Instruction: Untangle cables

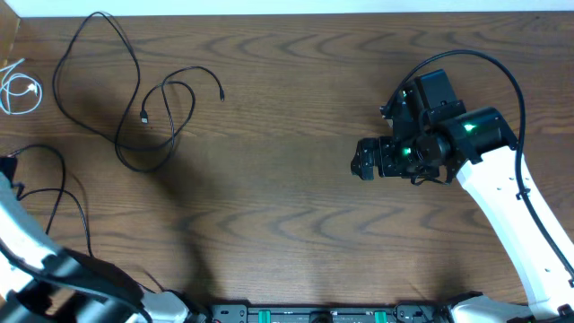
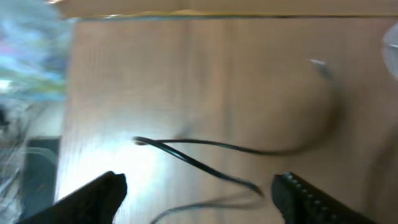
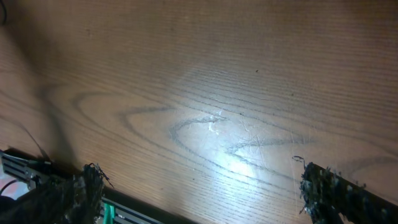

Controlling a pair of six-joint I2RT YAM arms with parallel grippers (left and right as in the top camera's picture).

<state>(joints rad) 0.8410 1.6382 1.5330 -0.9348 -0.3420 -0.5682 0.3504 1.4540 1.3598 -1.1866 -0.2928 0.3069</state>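
One black cable (image 1: pixel 134 99) lies in loose loops at the back left of the table, both plug ends free. A second black cable (image 1: pixel 61 184) curves along the left edge beside my left arm. The white cable (image 1: pixel 18 90) sits coiled at the far left. In the blurred left wrist view, my left gripper (image 2: pixel 199 190) stands open, and a black cable (image 2: pixel 205 147) lies loose on the wood between and ahead of its fingers. My right gripper (image 1: pixel 363 163) hovers open over bare wood at the right, far from the cables, with nothing between its fingers (image 3: pixel 329 186).
The wooden table (image 1: pixel 287 224) ends at a pale back edge (image 2: pixel 186 11). A black and green rail (image 1: pixel 305 314) runs along the front edge and also shows in the right wrist view, rail (image 3: pixel 37 171). The right arm's thick black lead (image 1: pixel 511 81) arches above it.
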